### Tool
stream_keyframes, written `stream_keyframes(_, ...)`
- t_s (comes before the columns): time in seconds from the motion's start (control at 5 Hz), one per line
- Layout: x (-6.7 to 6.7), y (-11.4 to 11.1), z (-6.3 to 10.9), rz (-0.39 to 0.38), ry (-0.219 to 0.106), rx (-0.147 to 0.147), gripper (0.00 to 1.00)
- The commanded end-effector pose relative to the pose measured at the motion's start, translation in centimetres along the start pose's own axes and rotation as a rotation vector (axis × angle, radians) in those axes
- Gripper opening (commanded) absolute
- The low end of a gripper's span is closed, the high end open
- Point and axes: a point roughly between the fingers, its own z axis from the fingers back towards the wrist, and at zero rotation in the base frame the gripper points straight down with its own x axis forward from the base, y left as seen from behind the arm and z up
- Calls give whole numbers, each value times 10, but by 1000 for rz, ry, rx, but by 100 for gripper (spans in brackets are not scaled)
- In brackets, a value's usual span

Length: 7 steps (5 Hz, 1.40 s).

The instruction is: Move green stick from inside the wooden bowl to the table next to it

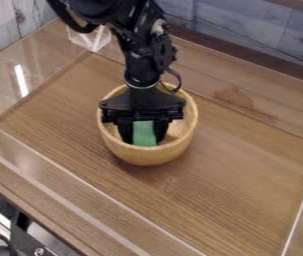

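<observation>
The wooden bowl [146, 148] sits near the middle of the brown table [234, 190]. Inside it the green stick [144, 133] shows as a bright green bar standing between the black fingers. My gripper [144, 121] reaches straight down into the bowl from the black arm [138, 50] and is shut on the green stick. The stick's upper end is hidden by the gripper body.
Low clear acrylic walls [34, 70] border the tabletop on all sides. Bare wood lies to the right and front of the bowl. A grey tiled wall stands behind the table.
</observation>
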Motion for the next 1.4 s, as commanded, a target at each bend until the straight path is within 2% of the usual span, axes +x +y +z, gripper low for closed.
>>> stream_keyframes(0.0,15,-3,18,17,-55,-35,0)
stream_keyframes(1.2,20,-1,26,29,-35,-26,0)
